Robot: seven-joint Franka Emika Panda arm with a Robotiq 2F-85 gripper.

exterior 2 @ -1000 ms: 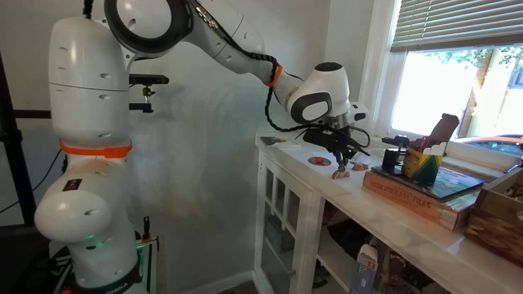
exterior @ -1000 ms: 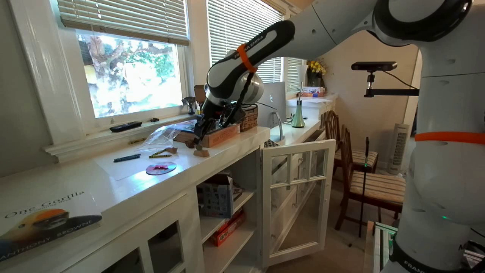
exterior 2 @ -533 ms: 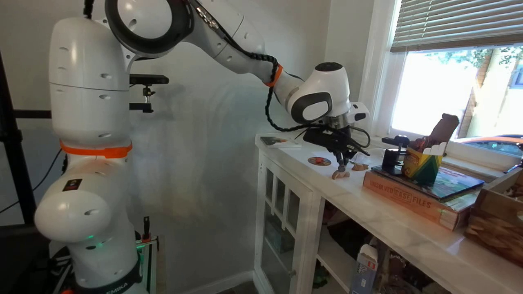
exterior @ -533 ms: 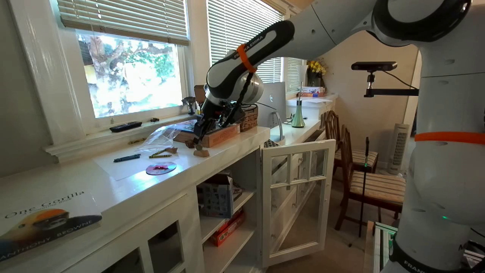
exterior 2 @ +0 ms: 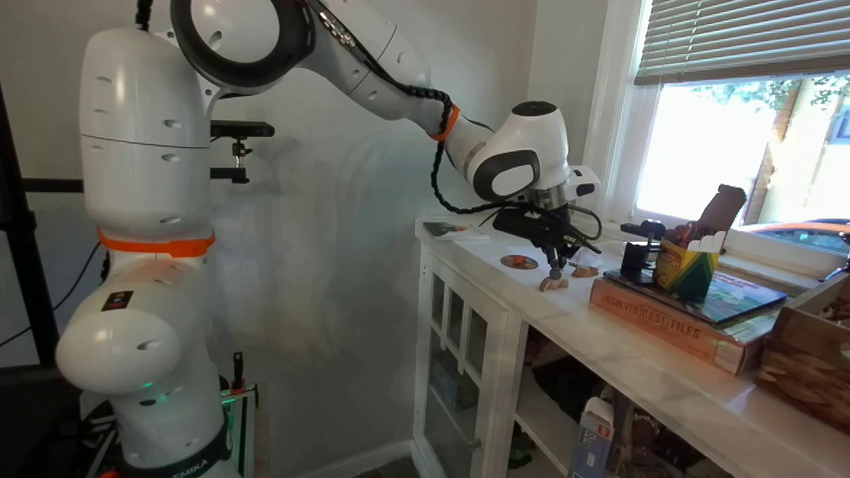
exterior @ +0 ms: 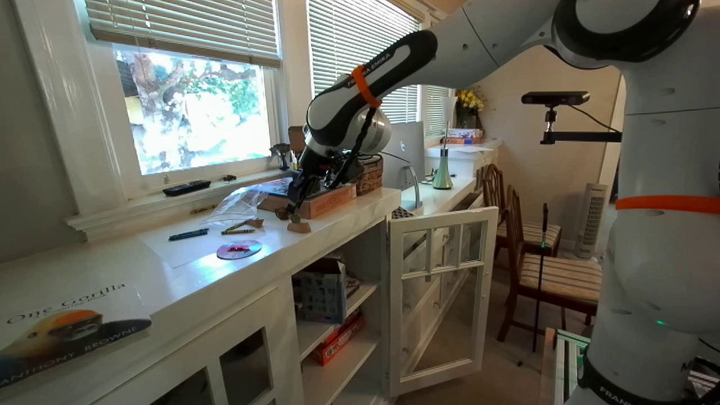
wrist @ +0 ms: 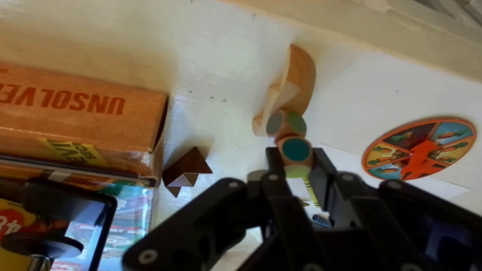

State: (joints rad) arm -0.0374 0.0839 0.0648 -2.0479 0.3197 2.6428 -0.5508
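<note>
The long white wooden cabinet (exterior: 225, 289) is the biggest thing in front of me; its open shelves (exterior: 343, 371) are in the lower middle of the frame in an exterior view. Above it reaches the white robot arm with orange bands (exterior 2: 146, 199). On the cabinet top, at the right of the frame in an exterior view, lies the flat orange-brown cardboard box with the words "Unsolved Case Files" (exterior 2: 657, 325). Just beside it, in the lower right, is the brown basket-like box (exterior 2: 797, 372); some brown things (exterior 2: 838, 309) are in it, but I cannot tell what they are. On the upper shelf stands the grey-blue printed carton (exterior: 320, 292), and on the shelf below it the flat red box (exterior: 340, 340). The crumpled bag of clear plastic (exterior: 239, 203) lies left of the middle; its content is not clear to me. The open yellow-and-green cardboard crayon box (exterior 2: 684, 269) stands above the orange-brown one, with dark reddish things (exterior 2: 687, 236) showing in its top. At the right of the wrist view is the round many-coloured spinner disc with red pointer (wrist: 420, 148); above the middle lies the curved piece of light brown wood (wrist: 303, 79). The smallest is the round-cornered wooden die with coloured spots (wrist: 295, 150), at the middle of this view: the black claw (wrist: 296, 160) is narrow and holds it from both sides. Close above it shows another spotted block (wrist: 284, 122); I cannot tell if they touch.
</note>
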